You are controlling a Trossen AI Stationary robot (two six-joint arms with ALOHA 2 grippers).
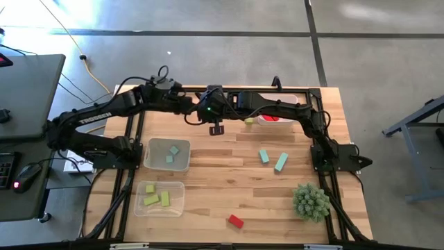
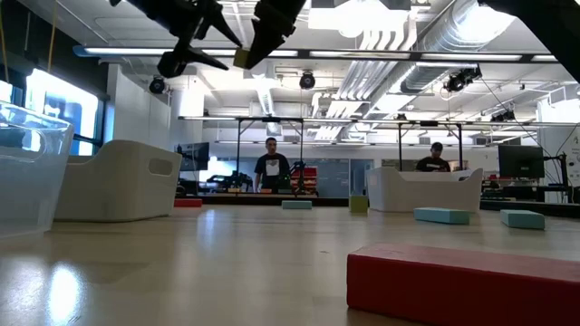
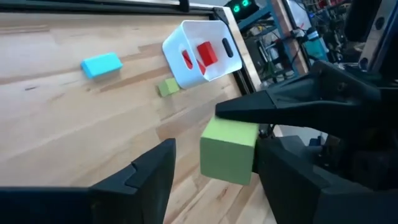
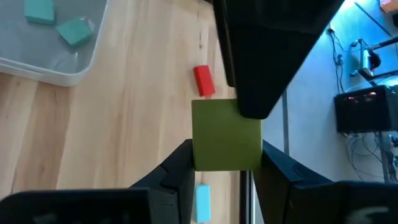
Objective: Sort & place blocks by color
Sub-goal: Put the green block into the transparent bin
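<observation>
Aloft, the right gripper point(image 4: 225, 163) pinches a green cube point(image 4: 226, 135) squarely; left gripper point(image 3: 211, 168) wide.

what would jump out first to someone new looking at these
The two grippers meet in mid-air over the table's far middle, a yellow-green cube between them: the right gripper clamps it while the left gripper stands open around it. A red block lies alone near the front edge, beside the spiky green plant ball.
</observation>
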